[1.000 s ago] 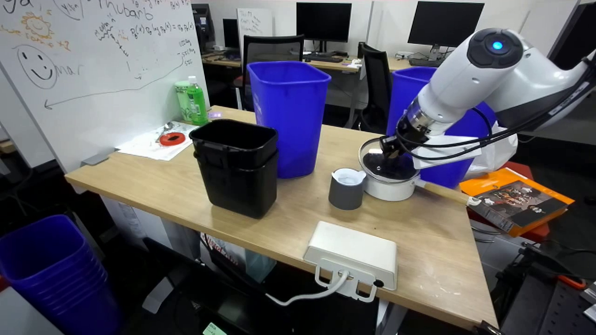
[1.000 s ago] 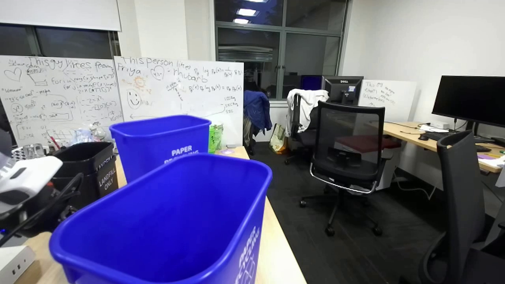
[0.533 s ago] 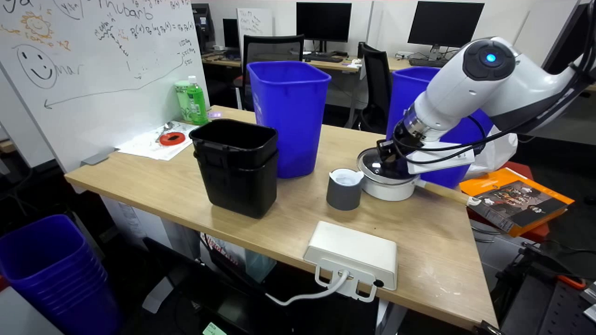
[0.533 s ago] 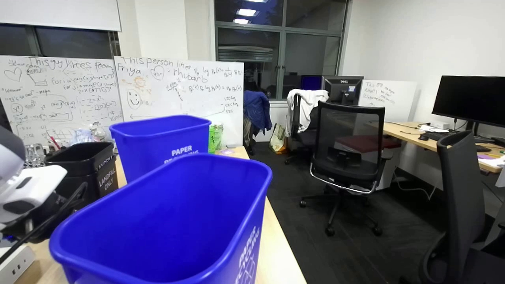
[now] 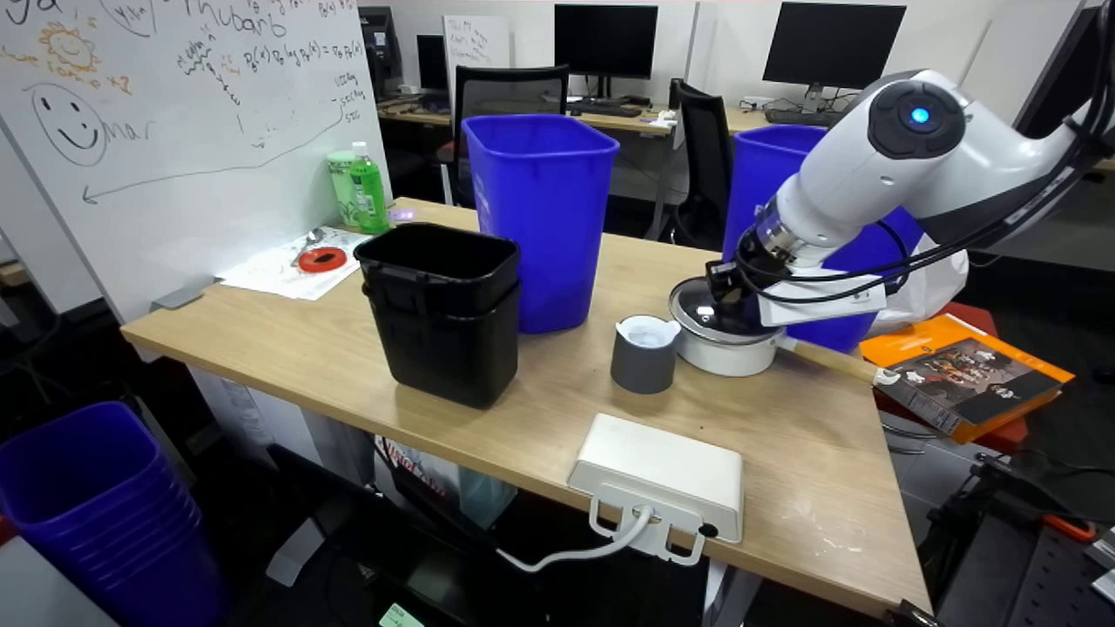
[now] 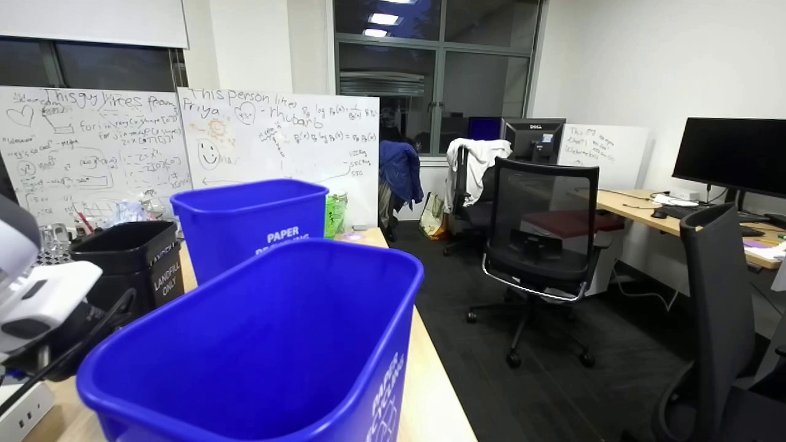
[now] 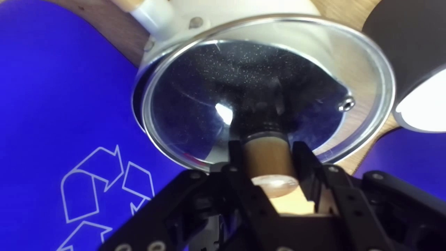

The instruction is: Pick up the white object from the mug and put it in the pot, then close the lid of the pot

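The pot stands on the table, with the lid over it. In the wrist view the lid sits off-centre: its rim overhangs the pot toward the mug, and a dark gap shows on the opposite side. My gripper has its fingers on both sides of the lid's wood-coloured knob and looks shut on it. The mug stands beside the pot, and its top shows white with small tabs. I cannot tell whether a separate white object is inside. The pot's inside is hidden.
Blue bins stand close behind the lid and behind the mug. A black bin is left of the mug. A white box with a cable lies in front. The pot's wooden handle points right.
The lid has gone from a raised tilt to lying lower and flatter on the pot, with my gripper moving down with it. The mug has shifted slightly left.
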`<state>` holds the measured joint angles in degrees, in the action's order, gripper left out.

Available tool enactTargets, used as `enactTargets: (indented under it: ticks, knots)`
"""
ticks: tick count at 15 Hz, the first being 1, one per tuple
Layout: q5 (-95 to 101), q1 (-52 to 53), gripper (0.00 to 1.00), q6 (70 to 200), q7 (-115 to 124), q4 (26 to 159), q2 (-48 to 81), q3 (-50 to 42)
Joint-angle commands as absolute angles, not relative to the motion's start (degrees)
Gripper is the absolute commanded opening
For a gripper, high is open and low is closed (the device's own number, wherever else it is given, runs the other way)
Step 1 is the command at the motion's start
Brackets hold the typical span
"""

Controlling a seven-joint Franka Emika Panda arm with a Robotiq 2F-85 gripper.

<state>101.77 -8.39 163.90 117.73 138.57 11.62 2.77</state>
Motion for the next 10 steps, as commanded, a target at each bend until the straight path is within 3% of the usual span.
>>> enactTargets:
  ticks: [1,2,9,10]
  knots:
    - [105.4,-8.3,0.14,163.5,119.0,138.3,11.1,2.8]
    - [103.0,-8.4,0.39,163.9,118.1,138.6,11.6,2.8]
    - [103.3,-8.4,0.39,163.9,118.1,138.6,11.6,2.8]
    - [103.3,-8.4,0.14,163.9,118.1,138.6,11.6,2.8]
